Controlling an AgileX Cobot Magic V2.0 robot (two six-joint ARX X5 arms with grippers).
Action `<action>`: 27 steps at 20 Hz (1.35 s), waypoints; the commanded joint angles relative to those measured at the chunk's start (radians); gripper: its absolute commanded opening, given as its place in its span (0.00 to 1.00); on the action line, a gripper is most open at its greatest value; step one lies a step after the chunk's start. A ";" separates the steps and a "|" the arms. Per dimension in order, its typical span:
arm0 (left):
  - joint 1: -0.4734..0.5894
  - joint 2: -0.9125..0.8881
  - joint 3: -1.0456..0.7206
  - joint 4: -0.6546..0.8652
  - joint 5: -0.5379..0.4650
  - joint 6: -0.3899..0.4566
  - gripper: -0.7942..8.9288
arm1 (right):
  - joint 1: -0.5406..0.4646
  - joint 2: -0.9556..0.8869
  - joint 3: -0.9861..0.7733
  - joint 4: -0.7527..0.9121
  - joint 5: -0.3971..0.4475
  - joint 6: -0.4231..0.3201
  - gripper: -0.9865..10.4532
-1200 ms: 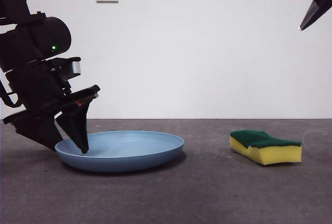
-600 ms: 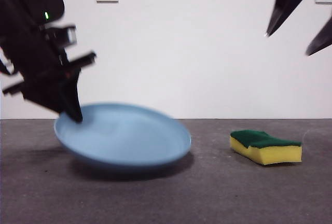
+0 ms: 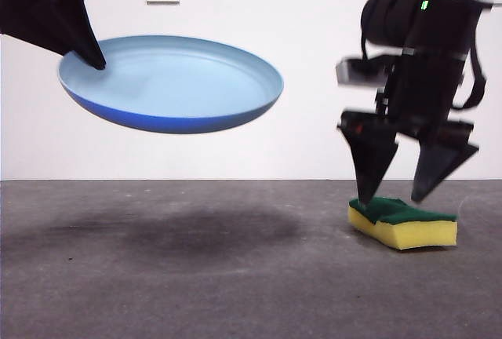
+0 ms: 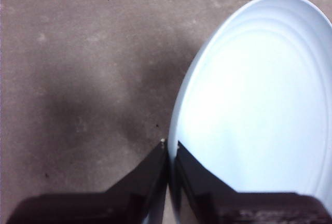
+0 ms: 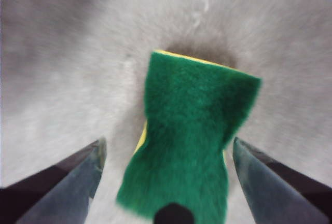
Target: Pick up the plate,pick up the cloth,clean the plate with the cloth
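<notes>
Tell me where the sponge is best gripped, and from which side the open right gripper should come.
Best from straight above, the jaws closing across the narrow waist of the sponge on its yellow foam sides. It lies flat on the table, green scouring face up, so only the sides offer opposing faces. The right gripper hangs just over it, jaws open and straddling it; the left gripper holds the plate aloft.

Black arms, tapered black hands

plate [image 3: 172, 84] raised left; sponge [image 3: 402, 222] on table [image 3: 235, 276] right

Smooth matte plate [image 3: 172, 80], spongy foam cloth [image 3: 404, 222] with fuzzy scouring top
</notes>
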 commanded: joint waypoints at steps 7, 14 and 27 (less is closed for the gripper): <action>-0.005 -0.005 -0.006 -0.028 -0.003 0.030 0.07 | 0.000 0.109 0.000 0.032 0.002 -0.007 0.38; -0.005 -0.005 -0.006 -0.028 -0.063 0.030 0.07 | 0.002 0.036 0.002 0.028 0.001 0.004 0.10; -0.127 0.051 -0.006 0.032 -0.074 -0.088 0.07 | 0.250 -0.356 0.006 0.154 -0.320 0.156 0.08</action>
